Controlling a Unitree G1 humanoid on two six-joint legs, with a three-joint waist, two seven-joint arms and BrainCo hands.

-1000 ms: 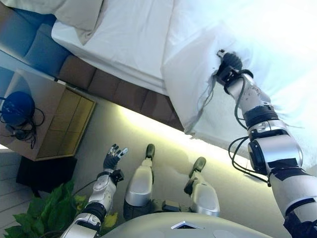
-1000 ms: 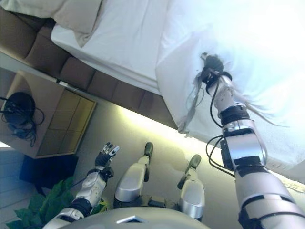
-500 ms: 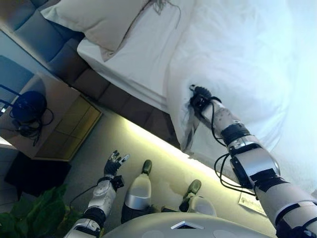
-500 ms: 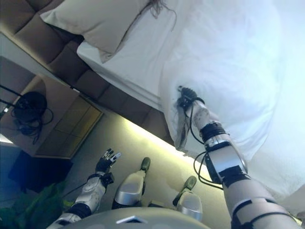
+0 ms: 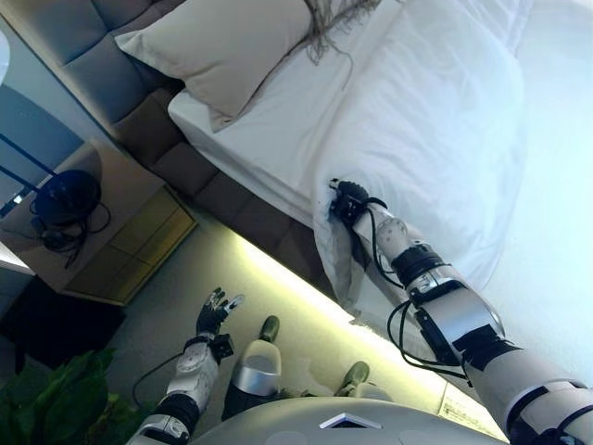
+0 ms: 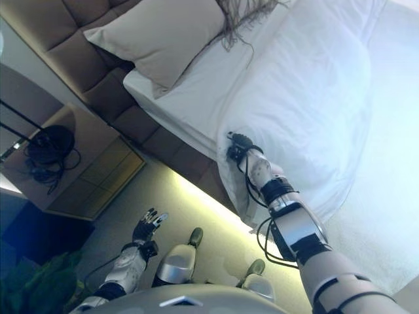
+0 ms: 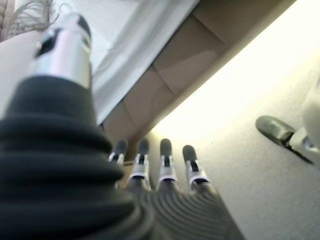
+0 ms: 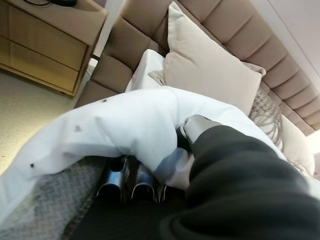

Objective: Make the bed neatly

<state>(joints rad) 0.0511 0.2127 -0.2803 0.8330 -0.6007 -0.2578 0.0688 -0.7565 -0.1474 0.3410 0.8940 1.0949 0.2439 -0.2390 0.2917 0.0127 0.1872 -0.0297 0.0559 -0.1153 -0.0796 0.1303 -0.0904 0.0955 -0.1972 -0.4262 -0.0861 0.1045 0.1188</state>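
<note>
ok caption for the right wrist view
Right hand shut on the white duvet's edge, beige pillow against the padded headboard beyond.

Bright glow spills from under the bed [image 5: 269, 222] onto the floor [image 5: 278, 297]; the glow [image 5: 463, 139] blows out white at right, and the left hand [image 7: 150, 170] is blurred close-up.

Matt white cloth duvet [image 5: 435, 139], wood nightstand [image 5: 120, 250]
</note>
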